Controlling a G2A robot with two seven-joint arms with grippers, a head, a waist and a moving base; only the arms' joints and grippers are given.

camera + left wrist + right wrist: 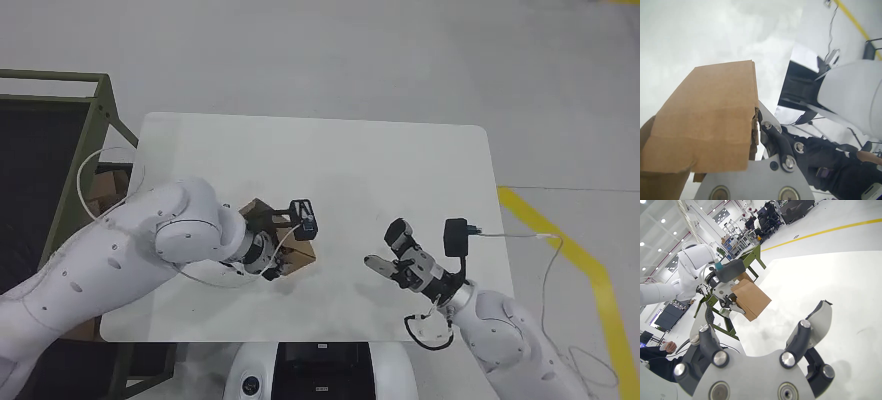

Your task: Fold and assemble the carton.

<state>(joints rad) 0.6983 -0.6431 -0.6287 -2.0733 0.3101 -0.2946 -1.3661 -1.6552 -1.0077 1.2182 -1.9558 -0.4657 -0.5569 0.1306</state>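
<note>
Cardboard of this kind is, in our judgement, light and fairly stiff across its panels but weak along the creases and raw edges, so we expect the carton [751,298] to need a firm pinch that does not crush it. It is a brown, partly folded piece held tilted over the near left part of the table [400,160]. We cannot tell whether its lowest corner touches the surface. The left gripper [735,306] is clamped on one edge of it, and in the left wrist view that edge looks frayed beside the finger, so more squeezing there could tear it. The right gripper [385,248] sits well apart from the carton with its fingers spread and nothing between them. We would take hold with it on a flat panel near a crease on the free side, away from the ragged edge.
</note>
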